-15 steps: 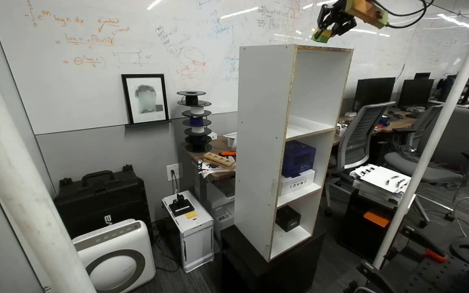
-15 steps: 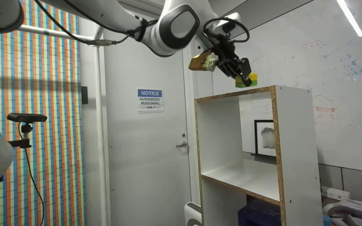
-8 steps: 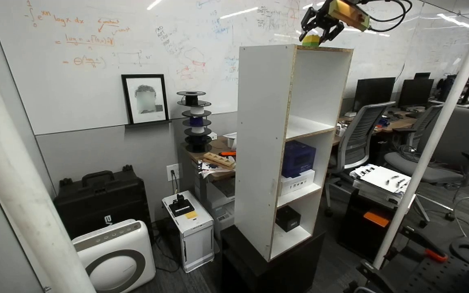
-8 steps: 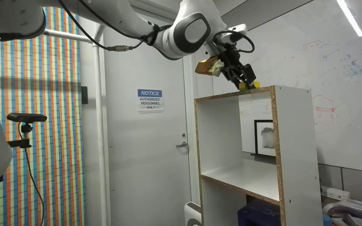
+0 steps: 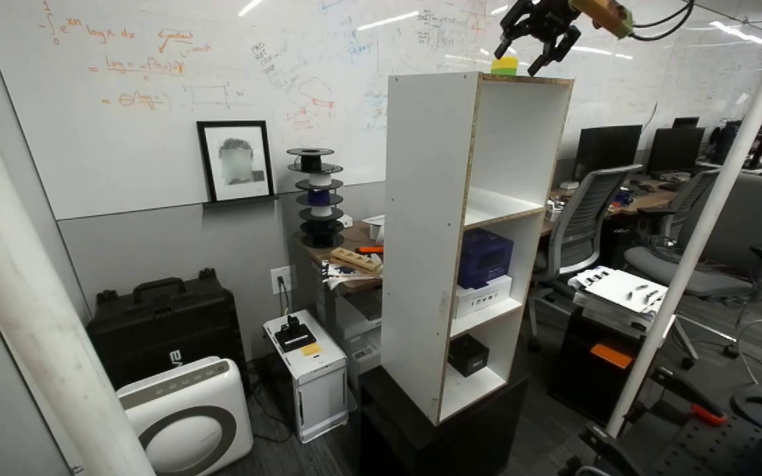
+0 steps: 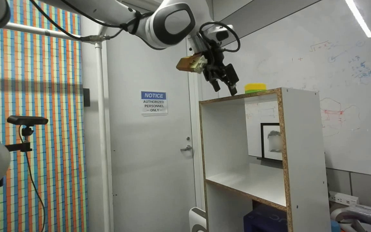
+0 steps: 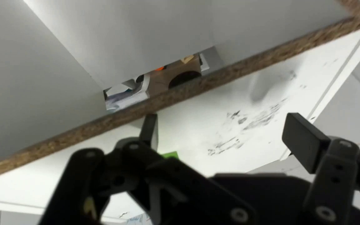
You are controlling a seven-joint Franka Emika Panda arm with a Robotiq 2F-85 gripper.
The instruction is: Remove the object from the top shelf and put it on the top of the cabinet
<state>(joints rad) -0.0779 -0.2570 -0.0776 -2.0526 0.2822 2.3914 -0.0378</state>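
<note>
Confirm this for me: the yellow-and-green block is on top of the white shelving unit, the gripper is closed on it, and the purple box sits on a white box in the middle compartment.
The grip is wrong: the gripper is open and apart from the yellow-and-green block, as an exterior view shows. The rest stands.

Carpeted floor (image 5: 318,459), dark grey, faint streaks. From where I stand it carries the tall white cabinet (image 5: 427,251) by its black base (image 5: 467,439). Narrow white box (image 5: 318,390) upright near that base. White air purifier (image 5: 189,423) further along, black hard case (image 5: 169,320) close behind; can't see the case's underside. Dark cable (image 5: 272,437) curves between purifier and box. Past the cabinet, also on the floor: low black cupboard (image 5: 576,380), grey office chairs (image 5: 589,221) on castors.
</note>
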